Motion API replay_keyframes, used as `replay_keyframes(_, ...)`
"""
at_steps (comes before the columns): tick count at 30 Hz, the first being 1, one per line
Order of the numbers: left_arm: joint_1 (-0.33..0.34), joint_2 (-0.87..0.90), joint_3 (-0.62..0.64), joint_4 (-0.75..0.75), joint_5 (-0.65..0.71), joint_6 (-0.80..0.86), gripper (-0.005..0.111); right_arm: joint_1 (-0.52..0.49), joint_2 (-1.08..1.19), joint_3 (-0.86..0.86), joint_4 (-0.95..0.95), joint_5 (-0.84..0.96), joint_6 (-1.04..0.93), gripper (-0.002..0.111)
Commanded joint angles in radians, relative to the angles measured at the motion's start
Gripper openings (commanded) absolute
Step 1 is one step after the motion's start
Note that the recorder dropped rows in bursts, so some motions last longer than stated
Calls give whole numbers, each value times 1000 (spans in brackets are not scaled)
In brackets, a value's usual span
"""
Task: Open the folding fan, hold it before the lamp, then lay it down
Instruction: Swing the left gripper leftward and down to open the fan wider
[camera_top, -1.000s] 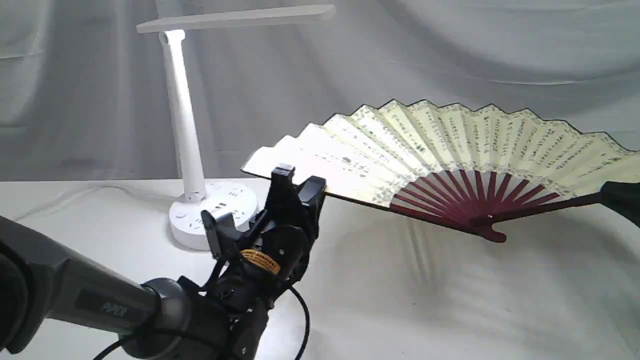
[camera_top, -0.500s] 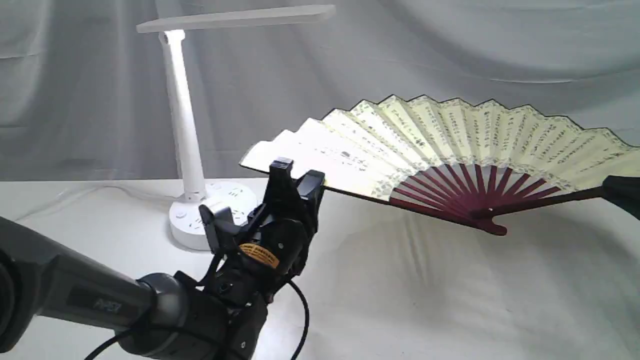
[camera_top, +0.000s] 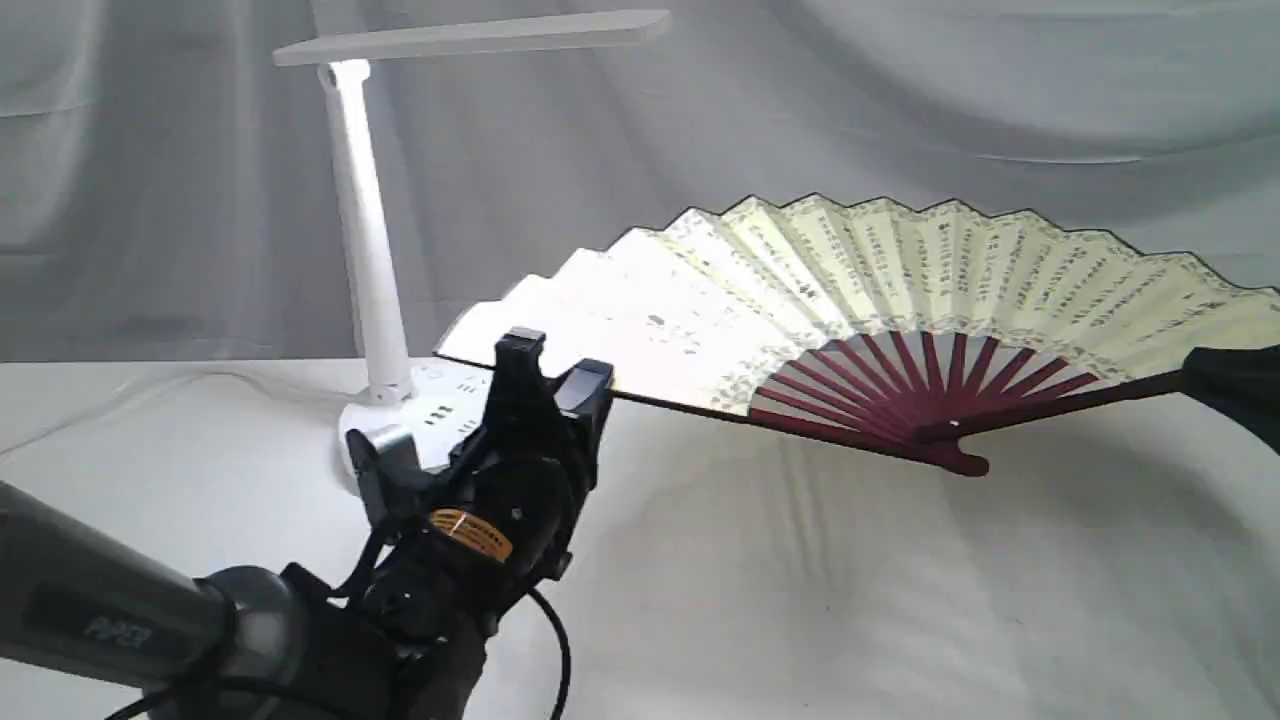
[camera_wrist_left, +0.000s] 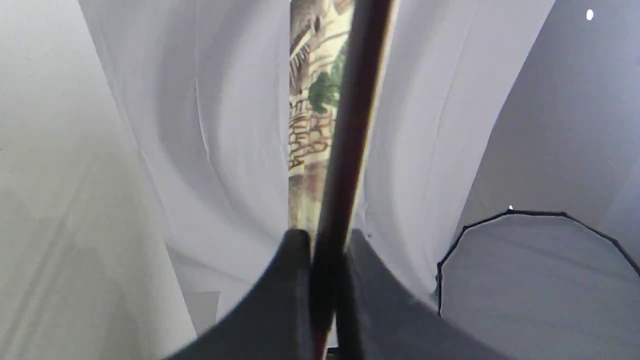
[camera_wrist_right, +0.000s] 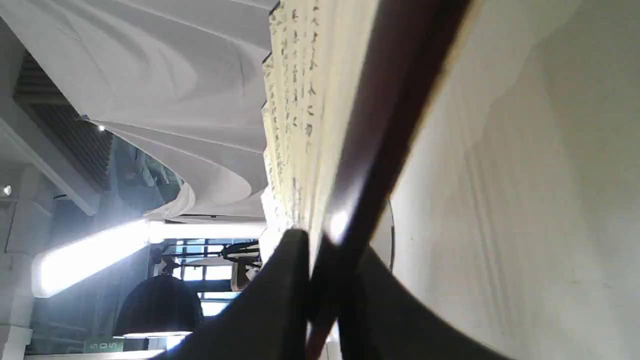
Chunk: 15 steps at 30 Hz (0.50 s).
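Observation:
The folding fan (camera_top: 870, 290) is spread wide and held in the air above the table, cream leaf with black writing, maroon ribs meeting at a pivot (camera_top: 950, 462). My left gripper (camera_top: 550, 375) is shut on its left guard, seen as a dark stick (camera_wrist_left: 345, 150) between the fingers. At the right edge my right gripper (camera_top: 1215, 385) is shut on the other guard (camera_wrist_right: 385, 135). The white lamp (camera_top: 365, 230) stands at the back left, its bar head (camera_top: 470, 38) above and left of the fan; its round base (camera_top: 420, 415) is partly hidden by the left gripper.
A white cloth covers the table (camera_top: 850, 600) and hangs as a backdrop (camera_top: 900, 100). A black cable (camera_top: 555, 650) loops beside the left arm (camera_top: 120, 620). A thin white cord (camera_top: 130, 390) runs along the table at the far left.
Both grippers have carried the open fan leftward, so its left end now reaches closer to the lamp's stem. The left arm has shifted left.

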<state>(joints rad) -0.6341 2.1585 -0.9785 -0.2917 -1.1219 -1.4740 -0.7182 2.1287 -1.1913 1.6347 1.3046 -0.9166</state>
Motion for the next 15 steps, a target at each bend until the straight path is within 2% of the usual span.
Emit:
replay_keyframes(1, 25, -54, 36, -162, -99, -39, 0, 11, -13, 30, -9, -83, -63, 0)
replay_keyframes(7, 25, -124, 134, -225, -99, -42, 0, 43, -50, 56, 1, -83, -75, 0)
replay_keyframes(15, 25, -226, 249, -297, -99, -35, 0, 138, -100, 56, 32, -83, -71, 0)
